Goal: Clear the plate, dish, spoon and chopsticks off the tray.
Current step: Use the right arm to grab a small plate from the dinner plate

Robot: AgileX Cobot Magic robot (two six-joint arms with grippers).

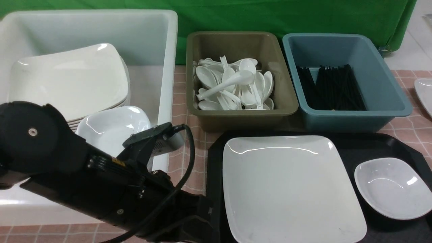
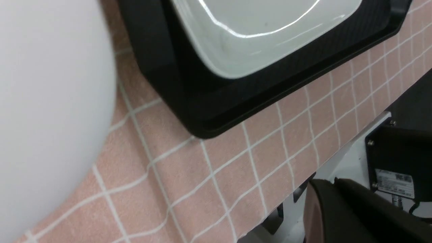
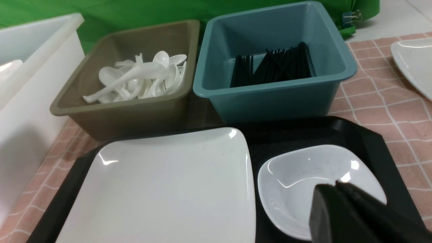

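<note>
We find the left end effector (image 2: 332, 184) clenched, its fingertips together with nothing visible between them. Its arm reaches over the near part of the white tub (image 1: 167, 77) toward the left side of the tray (image 2: 175, 98). In the left wrist view we see the plate (image 2: 270, 37) on the tray, apart from those fingertips, with pink checked cloth (image 2: 256, 158) on the counter between.

We record the right end effector (image 3: 337, 187) as clenched also, with no item visible in its grip. Its fingertips overlap the view of the dish (image 3: 303, 182), hiding part of it; we cannot tell the height of the gap. The dish lies on the tray ahead of this end effector, and the plate lies to its left, on the same tray.

Farther ahead of the right end effector, beyond the tray, we note black chopsticks (image 3: 283, 65) standing bunched in the blue bin (image 3: 273, 98). Left of that bin, white spoons (image 3: 145, 76) lie heaped in the olive bin (image 3: 131, 116). We cannot tell which spoon or chopsticks are the task's own.
</note>
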